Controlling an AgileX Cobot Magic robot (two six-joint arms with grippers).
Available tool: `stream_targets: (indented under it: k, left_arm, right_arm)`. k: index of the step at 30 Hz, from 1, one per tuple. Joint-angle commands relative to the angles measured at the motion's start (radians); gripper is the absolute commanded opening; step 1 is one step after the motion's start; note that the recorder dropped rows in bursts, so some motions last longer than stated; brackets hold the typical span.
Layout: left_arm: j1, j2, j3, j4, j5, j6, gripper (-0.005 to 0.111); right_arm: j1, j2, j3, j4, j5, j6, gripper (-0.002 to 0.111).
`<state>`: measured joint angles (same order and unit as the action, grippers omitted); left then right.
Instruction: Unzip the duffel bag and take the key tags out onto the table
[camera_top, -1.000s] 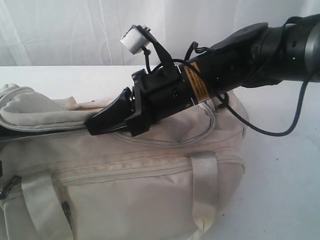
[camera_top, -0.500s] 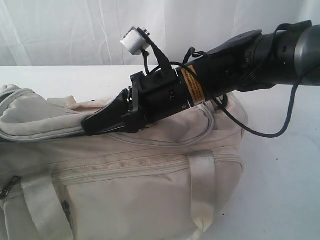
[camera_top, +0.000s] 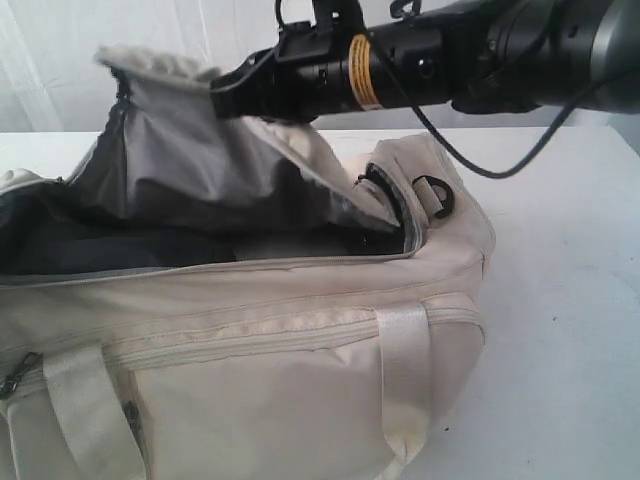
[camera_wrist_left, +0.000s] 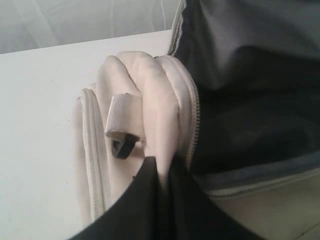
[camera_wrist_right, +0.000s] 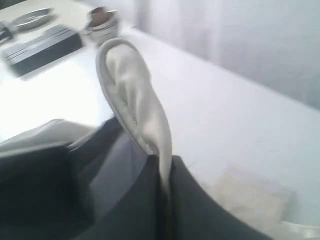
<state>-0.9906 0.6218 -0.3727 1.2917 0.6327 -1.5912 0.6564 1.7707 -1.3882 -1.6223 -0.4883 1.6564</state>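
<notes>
The cream-beige duffel bag (camera_top: 260, 380) lies unzipped on the white table (camera_top: 570, 300). My right gripper (camera_top: 222, 92) is shut on the edge of the bag's top flap (camera_top: 190, 165) and holds it high, showing grey lining and a dark interior (camera_top: 120, 245). In the right wrist view the gripper (camera_wrist_right: 164, 162) pinches that flap's cream edge (camera_wrist_right: 132, 90). My left gripper (camera_wrist_left: 162, 165) is shut on a fold of fabric at the bag's end (camera_wrist_left: 150, 100), beside the zipper teeth. No key tags show in any view.
A black D-ring (camera_top: 436, 195) sits on the bag's right end, another (camera_wrist_left: 123, 147) near my left gripper. Webbing handles (camera_top: 403, 370) hang down the front. Far off on the table lie a dark box (camera_wrist_right: 42, 47) and a round tin (camera_wrist_right: 102, 21).
My right gripper has risen from the bag's top, pulling the flap up with it. The bag's mouth, closed a second ago, now gapes open.
</notes>
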Motion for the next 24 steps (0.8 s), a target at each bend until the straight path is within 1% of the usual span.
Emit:
stream_targets:
  k: [1,5,11,13,15,17,18,20,21,22,23,24]
  left_arm:
    - [0.001,-0.006,0.004,0.006,0.034,0.003,0.000]
    - [0.001,-0.006,0.004,0.006,0.017,0.003,0.000]
    - [0.001,-0.006,0.004,-0.002,0.015,0.003,0.000]
    - [0.001,-0.006,0.004,-0.002,0.015,0.003,0.000]
    - [0.001,-0.006,0.004,-0.002,0.011,0.003,0.000]
    - [0.001,-0.006,0.004,-0.007,0.011,0.003,0.000]
    - [0.001,-0.006,0.004,-0.012,0.011,0.003,0.000]
    - [0.001,-0.006,0.004,-0.025,0.011,0.003,0.000]
    - [0.001,-0.006,0.004,-0.039,0.011,0.014,0.000]
    - [0.001,-0.006,0.004,-0.050,0.009,0.028,0.000]
    - [0.001,-0.006,0.004,-0.072,0.009,0.050,0.000]
    - [0.001,-0.006,0.004,-0.077,0.009,0.054,0.000]
  right_arm:
    - [-0.023,0.070,-0.067,0.113,0.237,0.019,0.000]
    - [-0.030,0.172,-0.132,0.180,0.237,0.054,0.000]
    - [-0.030,0.272,-0.171,0.183,0.166,0.169,0.000]
    - [-0.030,0.292,-0.171,0.183,0.141,0.199,0.005]
    - [-0.032,0.306,-0.171,0.183,0.109,0.208,0.015]
    - [-0.032,0.316,-0.171,0.183,0.094,0.208,0.028]
    - [-0.032,0.320,-0.171,0.181,0.102,0.208,0.036]
    - [-0.032,0.324,-0.171,0.179,0.145,0.206,0.055]
    - [-0.034,0.321,-0.171,0.172,0.190,0.206,0.075]
    - [-0.039,0.316,-0.171,0.172,0.188,0.206,0.080]
    - [-0.043,0.292,-0.171,0.164,0.124,0.202,0.084]
    - [-0.046,0.275,-0.171,0.160,0.087,0.182,0.084]
